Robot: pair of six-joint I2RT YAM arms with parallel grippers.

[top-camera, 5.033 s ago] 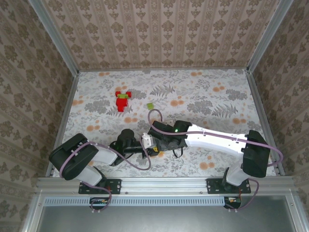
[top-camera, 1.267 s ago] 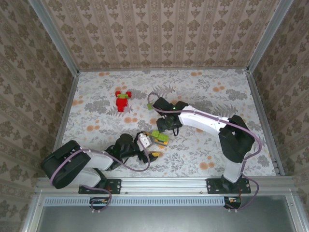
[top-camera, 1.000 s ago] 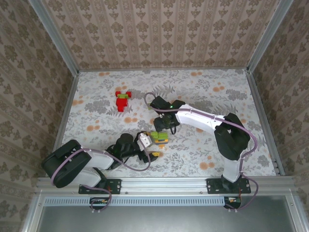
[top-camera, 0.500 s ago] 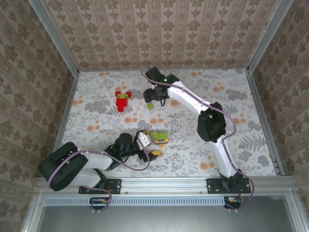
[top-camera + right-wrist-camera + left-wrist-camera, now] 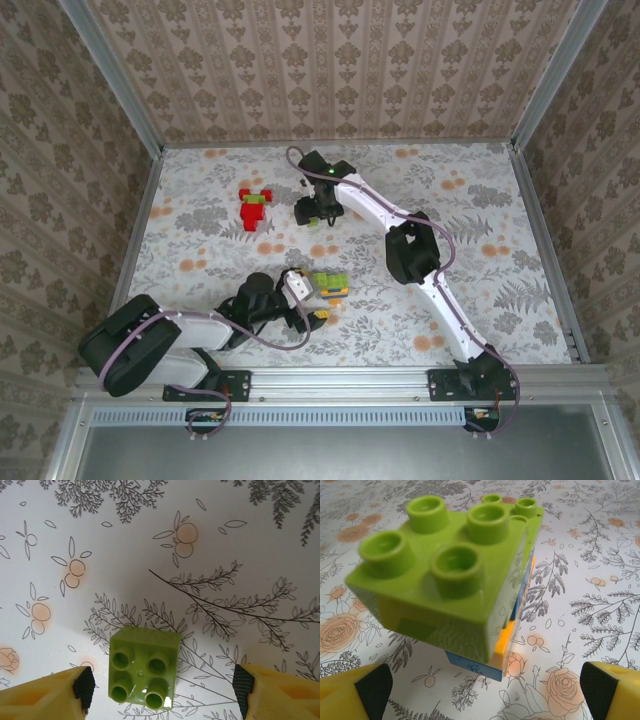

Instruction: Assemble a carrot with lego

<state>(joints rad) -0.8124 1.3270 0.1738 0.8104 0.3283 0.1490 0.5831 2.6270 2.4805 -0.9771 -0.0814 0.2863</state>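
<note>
The carrot [image 5: 329, 286] is a short stack of green, blue and orange bricks lying on the floral table. In the left wrist view the carrot [image 5: 455, 585] shows its green studded brick on top, blue and orange beneath. My left gripper [image 5: 310, 303] is open just to the left of it, and both fingers [image 5: 367, 690] stand apart from the stack. My right gripper [image 5: 316, 208] reaches to the far middle, open over a loose green square lego brick [image 5: 145, 667]. That brick sits on the table between the pads [image 5: 84, 687] without touching them.
A cluster of red and green bricks [image 5: 253, 208] lies at the far left. The right arm stretches diagonally across the table's middle. Patterned walls and metal rails [image 5: 140, 215] enclose the table.
The right arm has swung away from the stack near the left gripper to the far middle, ending over the loose green brick. The left arm has drawn back a little to the left, and its gripper has opened.
</note>
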